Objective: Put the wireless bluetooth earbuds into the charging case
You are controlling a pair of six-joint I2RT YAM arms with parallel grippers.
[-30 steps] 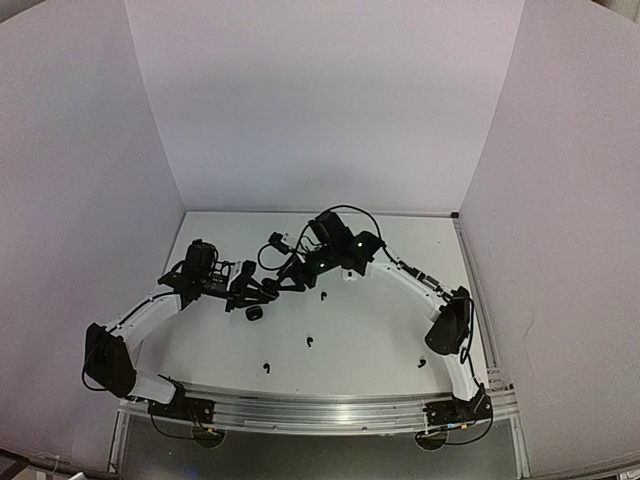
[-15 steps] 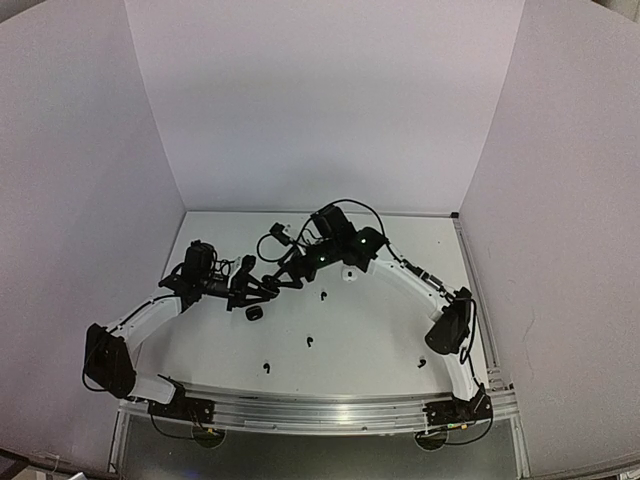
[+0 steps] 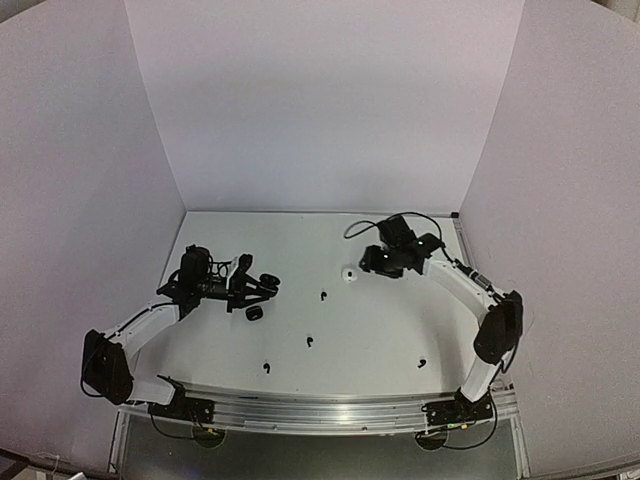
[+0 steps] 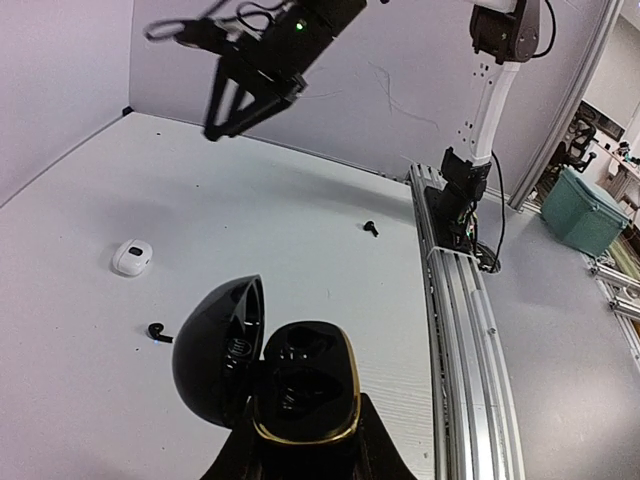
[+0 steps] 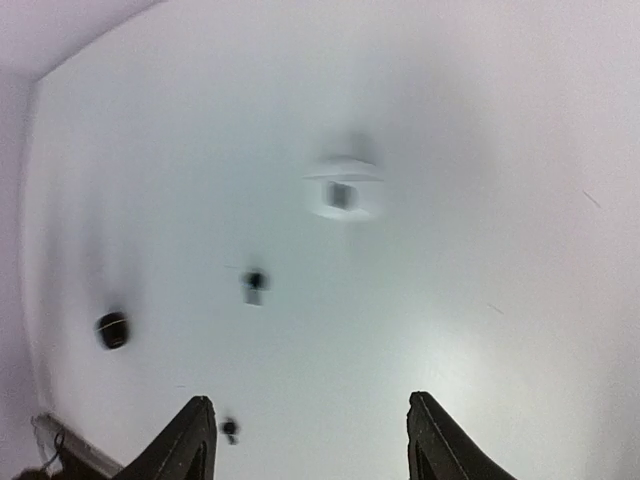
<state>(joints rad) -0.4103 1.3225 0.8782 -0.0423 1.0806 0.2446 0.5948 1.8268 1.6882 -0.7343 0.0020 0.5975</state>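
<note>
Pulling away from the left gripper (image 3: 262, 284), where it was crowding in a second ago, the right gripper (image 3: 368, 263) is now hanging over the right half of the table (image 3: 380, 325), just right of the white case (image 3: 349, 274). The left arm is holding much the same spot on the left side as before.

The left gripper's jaws are clamping the open case (image 4: 300, 385), a black shell with a gold rim, its lid tipping up and to the left in the left wrist view. The inside is showing only black, so I cannot tell whether an earbud is sitting in it.

The right gripper's fingers (image 5: 190, 440) are standing well apart with nothing between them, pointing down at the white table; that view is blurring.

Four black earbuds (image 3: 309, 342) are lying loose on the table, none of them touching a case. One earbud (image 3: 323, 295) is lying near the white case, between the two grippers. Another is lying at mid-table, a third nearer the front rail (image 3: 320, 410), and the fourth towards the front right. A second black case (image 3: 254, 313) is sitting on the table just below the left gripper.
</note>
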